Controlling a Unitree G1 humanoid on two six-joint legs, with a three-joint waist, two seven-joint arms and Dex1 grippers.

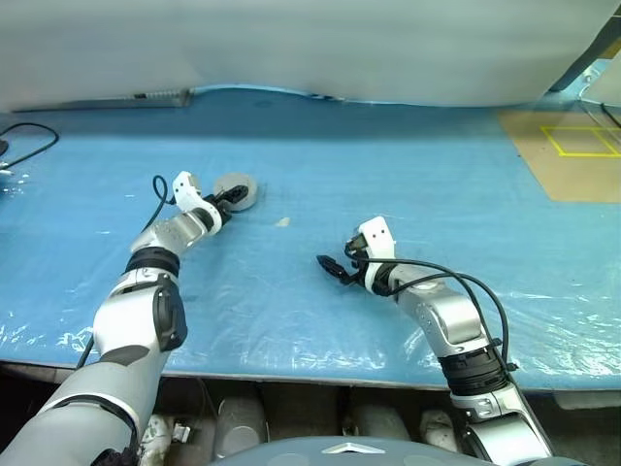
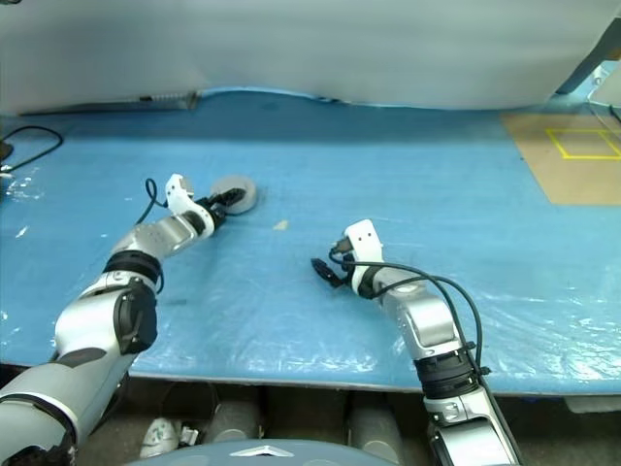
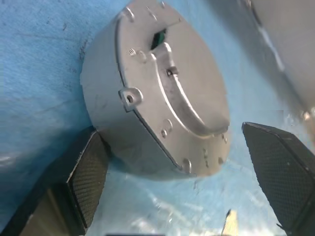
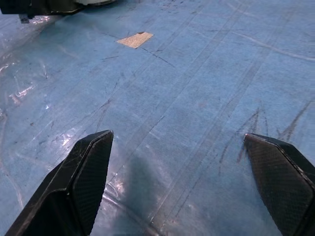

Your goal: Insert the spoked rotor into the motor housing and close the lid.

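Housing (image 3: 157, 93): grey metal drum, lidded, small lugs round its rim.

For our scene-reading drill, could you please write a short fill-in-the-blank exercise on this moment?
1. The closed motor housing sits in front of the ____ gripper.
2. The right gripper holds ____.
3. The table is covered in ____ sheeting.
4. Both grippers' fingers are ____.

Missing words: left; nothing; blue; open
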